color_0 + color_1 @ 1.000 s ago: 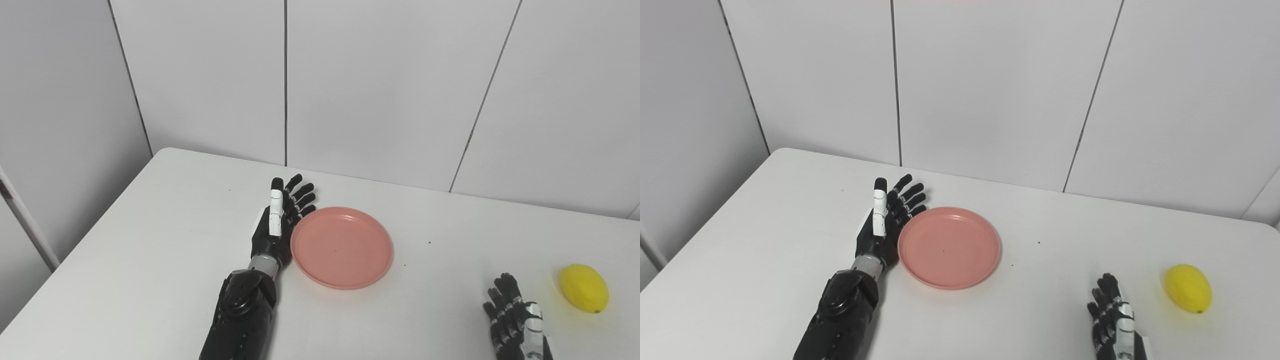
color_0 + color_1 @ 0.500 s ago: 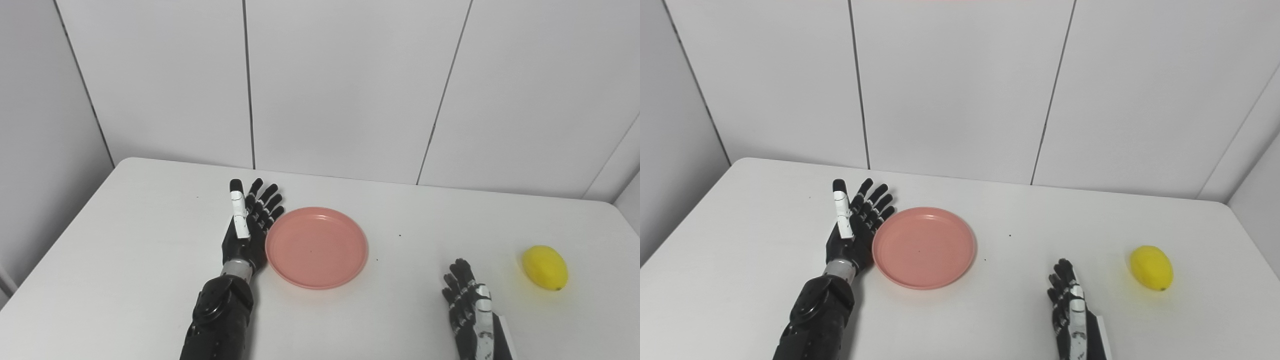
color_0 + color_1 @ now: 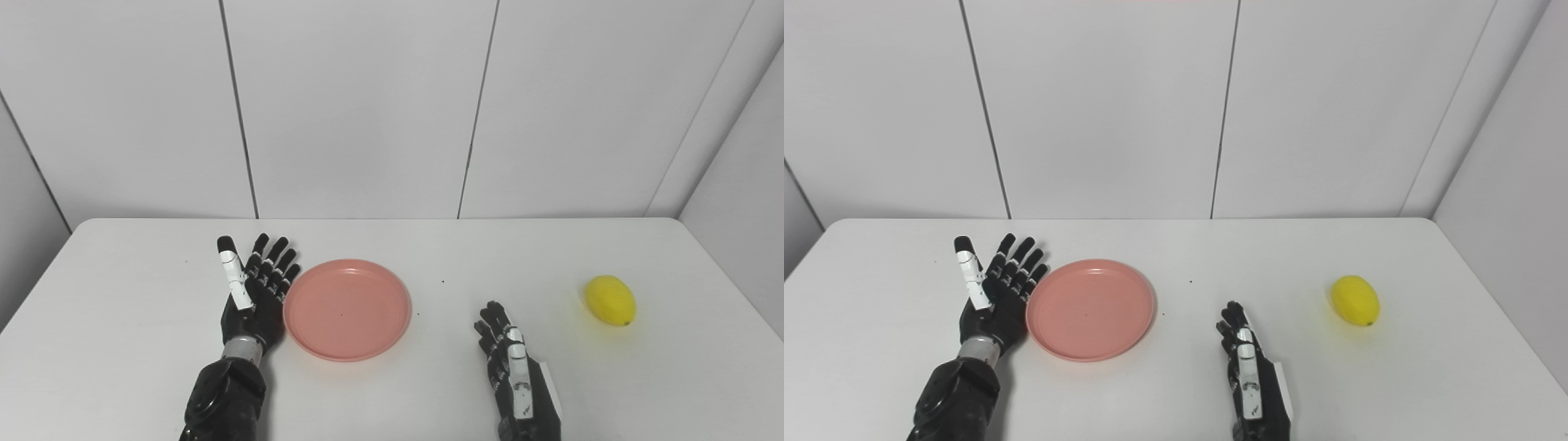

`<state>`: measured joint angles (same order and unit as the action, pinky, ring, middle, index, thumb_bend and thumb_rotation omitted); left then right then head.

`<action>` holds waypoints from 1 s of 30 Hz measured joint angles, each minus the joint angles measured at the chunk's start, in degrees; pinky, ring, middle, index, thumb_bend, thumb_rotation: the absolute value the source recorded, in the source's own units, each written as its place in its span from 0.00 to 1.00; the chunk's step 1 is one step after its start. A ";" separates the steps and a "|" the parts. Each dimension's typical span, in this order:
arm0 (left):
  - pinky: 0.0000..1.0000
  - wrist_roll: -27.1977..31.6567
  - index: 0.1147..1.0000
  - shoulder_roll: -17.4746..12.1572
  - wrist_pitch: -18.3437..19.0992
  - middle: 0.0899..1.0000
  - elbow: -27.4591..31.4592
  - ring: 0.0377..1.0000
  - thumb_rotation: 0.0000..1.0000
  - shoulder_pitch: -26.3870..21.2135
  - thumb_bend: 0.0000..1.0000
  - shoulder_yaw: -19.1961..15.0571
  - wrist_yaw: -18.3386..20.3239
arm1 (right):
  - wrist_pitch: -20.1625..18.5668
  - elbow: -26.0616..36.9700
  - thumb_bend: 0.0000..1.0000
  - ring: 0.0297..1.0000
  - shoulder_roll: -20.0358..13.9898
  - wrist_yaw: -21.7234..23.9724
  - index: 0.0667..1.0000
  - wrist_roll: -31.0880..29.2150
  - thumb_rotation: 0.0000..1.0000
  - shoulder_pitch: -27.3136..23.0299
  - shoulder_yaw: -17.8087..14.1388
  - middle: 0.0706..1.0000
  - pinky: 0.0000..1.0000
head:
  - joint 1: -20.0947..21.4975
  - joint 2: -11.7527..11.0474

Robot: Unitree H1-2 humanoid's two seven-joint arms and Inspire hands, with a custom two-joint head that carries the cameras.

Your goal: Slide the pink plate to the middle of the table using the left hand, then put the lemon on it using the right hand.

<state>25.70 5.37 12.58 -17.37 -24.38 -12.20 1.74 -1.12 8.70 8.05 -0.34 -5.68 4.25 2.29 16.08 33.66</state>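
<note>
You get bright, even, diffuse light; the desk (image 3: 122, 343) shows only soft, faint shadows beside the plate (image 3: 346, 308), with no glare and sharp focus.

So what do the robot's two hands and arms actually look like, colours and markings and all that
Both hands are black with jointed fingers. The left hand has white plates along its thumb, a silver metallic ring at the wrist, and a bulky glossy black forearm below. The right hand carries white plates along one digit facing the camera and a white panel along its outer edge. No loose cables or sleeves show.
</note>
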 measured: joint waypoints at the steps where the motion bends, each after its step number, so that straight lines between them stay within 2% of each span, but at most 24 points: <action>1: 0.97 0.03 0.96 -0.05 0.05 0.91 0.01 0.93 1.00 0.00 0.88 0.02 0.00 | 0.00 -0.05 0.71 0.94 0.22 -0.22 0.92 0.21 0.95 -0.09 0.14 0.93 1.00 | 0.01 0.00; 8: 0.99 1.19 0.98 -0.26 0.32 0.92 0.02 0.95 0.98 -0.01 0.90 -0.03 0.13 | 0.00 -0.52 0.71 0.95 0.74 -0.44 0.92 0.53 0.95 -0.52 0.80 0.94 1.00 | 3.43 0.26; 13: 0.99 2.06 0.97 -0.56 1.11 0.92 0.02 0.94 0.98 -0.10 0.90 -0.02 0.38 | 0.00 -1.23 0.70 0.95 1.27 -0.91 0.91 1.17 0.94 -1.17 1.05 0.93 1.00 | 4.40 0.35; 30: 0.99 2.04 0.97 -0.54 2.97 0.91 0.76 0.94 0.99 -0.13 0.91 1.04 0.37 | 0.09 -1.59 0.73 0.95 1.46 -0.97 0.91 2.05 0.93 -1.33 1.32 0.94 1.00 | 5.45 0.44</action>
<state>27.74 4.83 15.56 -16.61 -24.52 -11.15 2.11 -1.03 7.11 9.52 -1.31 -3.64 2.91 3.61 21.53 34.10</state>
